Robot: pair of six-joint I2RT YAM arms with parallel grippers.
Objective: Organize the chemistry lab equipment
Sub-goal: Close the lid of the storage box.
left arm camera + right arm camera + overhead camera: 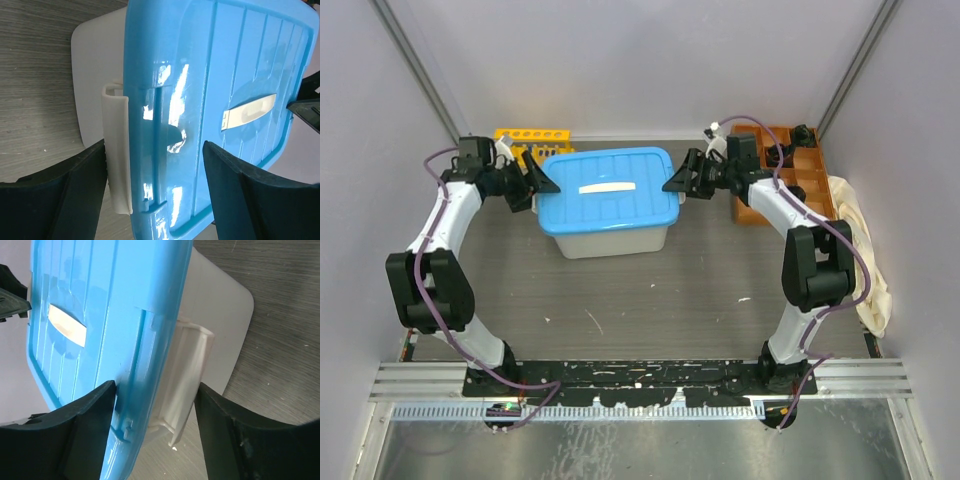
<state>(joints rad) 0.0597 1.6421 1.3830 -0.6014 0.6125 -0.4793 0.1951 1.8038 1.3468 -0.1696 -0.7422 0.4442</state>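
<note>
— Two grippers at the bin [615, 241]; where exactly?
— Upper middle of the top view. The left gripper [548, 186] is at the left end of the blue lid [632, 212], the right gripper [670, 185] at the right end, both level with the white handle [606, 187].
— Jaws?
— Spread wide on both. In the left wrist view one finger [70, 195] lies against the outside of the left latch [116, 150], the other over the lid's top. The right wrist view mirrors it: one finger [240, 440] just beside the right latch [186, 367], the other against the lid's edge. Whether they squeeze, I cannot tell.
— Lid on?
— Yes, closed on the bin, which stands on the grey table [620, 305].
— Any lab gear showing?
— The yellow rack [532, 135], upper left, just behind the bin's left corner. An orange tray [812, 165] sits at the upper right, a cream cloth [862, 250] along the right edge
</note>
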